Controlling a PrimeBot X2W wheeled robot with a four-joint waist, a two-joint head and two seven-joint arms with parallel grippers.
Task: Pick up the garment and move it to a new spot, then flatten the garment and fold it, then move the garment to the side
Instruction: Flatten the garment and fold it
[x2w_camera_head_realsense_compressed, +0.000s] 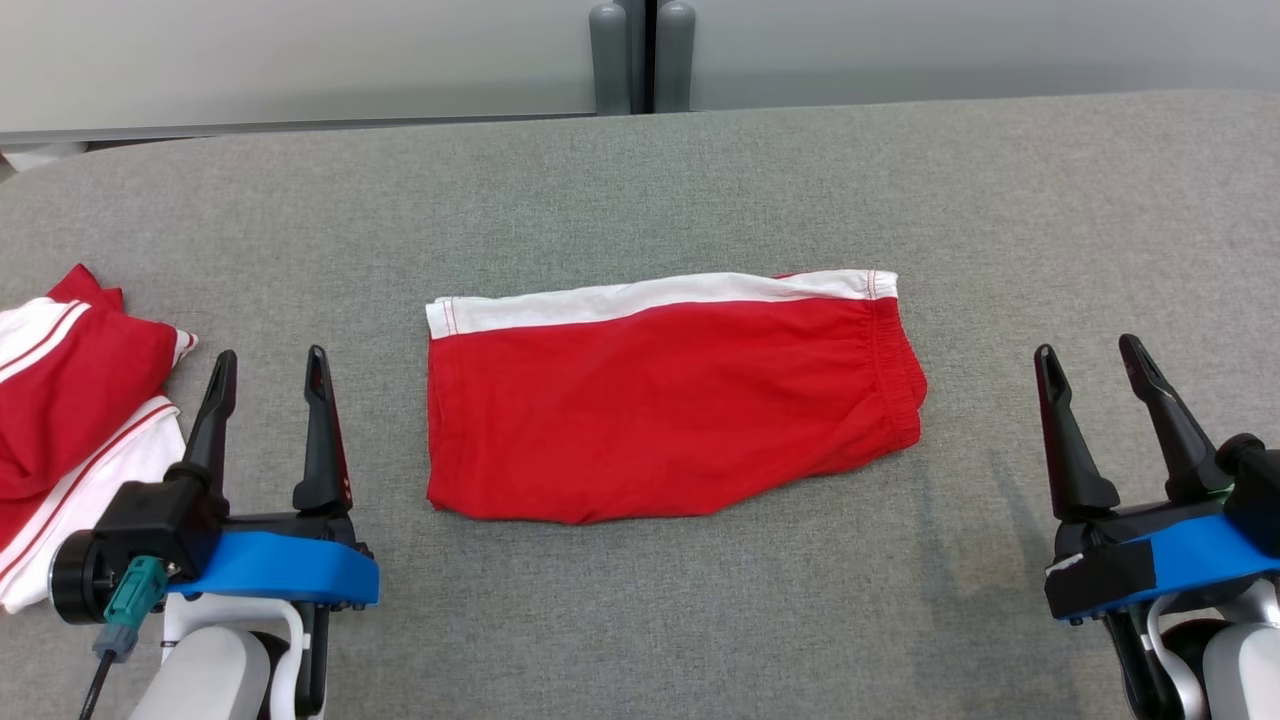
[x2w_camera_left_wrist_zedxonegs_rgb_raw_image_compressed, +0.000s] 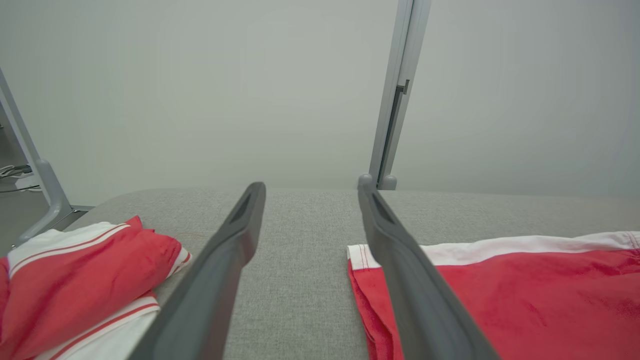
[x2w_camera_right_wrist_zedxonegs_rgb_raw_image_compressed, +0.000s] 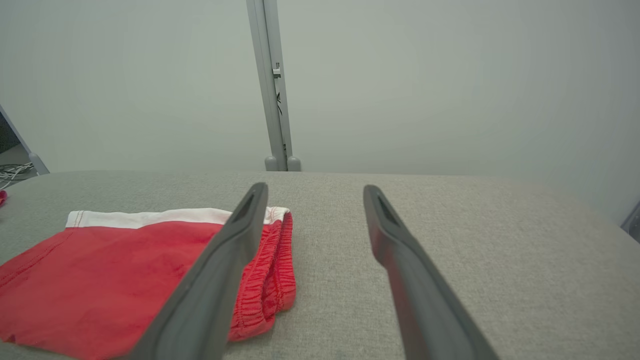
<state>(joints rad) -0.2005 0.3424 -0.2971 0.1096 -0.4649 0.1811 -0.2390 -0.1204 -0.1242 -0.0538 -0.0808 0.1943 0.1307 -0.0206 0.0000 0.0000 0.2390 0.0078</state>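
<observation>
Your garment (x2w_camera_head_realsense_compressed: 660, 400) lies folded flat at the middle of the worktop (x2w_camera_head_realsense_compressed: 640, 180). I judge the fold done and the move to the side next, so you need a grip on its edge. Your left tool (x2w_camera_head_realsense_compressed: 272, 353) and right tool (x2w_camera_head_realsense_compressed: 1088, 346) stand spread wide and empty, one on either side and apart from it. Other clothes (x2w_camera_head_realsense_compressed: 70, 400) lie at the left edge.

The pile of red-and-white clothes (x2w_camera_head_realsense_compressed: 70, 420) was cut off by the left edge of the head view. In the left wrist view the garment (x2w_camera_left_wrist_zedxonegs_rgb_raw_image_compressed: 525, 300) was cropped at the right and bottom edges, a strip of it covered by a finger (x2w_camera_left_wrist_zedxonegs_rgb_raw_image_compressed: 415, 280) of the left gripper (x2w_camera_left_wrist_zedxonegs_rgb_raw_image_compressed: 311, 185). In the right wrist view part of its waistband was hidden behind a finger (x2w_camera_right_wrist_zedxonegs_rgb_raw_image_compressed: 220, 280) of the right gripper (x2w_camera_right_wrist_zedxonegs_rgb_raw_image_compressed: 315, 189).
</observation>
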